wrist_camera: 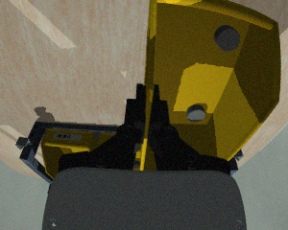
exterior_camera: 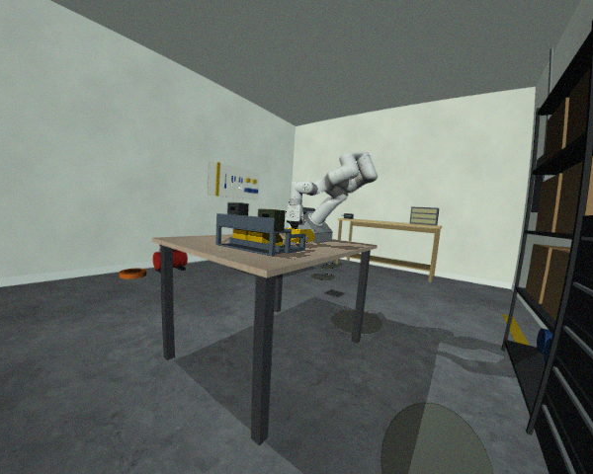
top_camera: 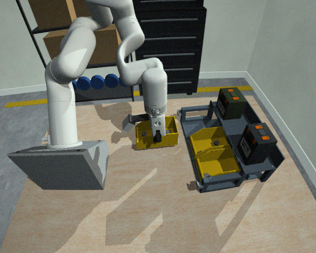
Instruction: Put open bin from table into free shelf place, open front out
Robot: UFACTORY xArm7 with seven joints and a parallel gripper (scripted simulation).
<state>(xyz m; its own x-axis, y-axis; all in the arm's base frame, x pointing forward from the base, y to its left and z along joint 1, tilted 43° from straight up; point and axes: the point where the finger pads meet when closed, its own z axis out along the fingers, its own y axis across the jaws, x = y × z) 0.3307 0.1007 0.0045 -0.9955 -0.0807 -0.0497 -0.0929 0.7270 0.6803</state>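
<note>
A yellow open bin with two grey round parts inside is held just off the wooden table, beside the grey shelf. The gripper is clamped on the bin's thin side wall. Two yellow bins already stand on the shelf, below two dark boxes.
</note>
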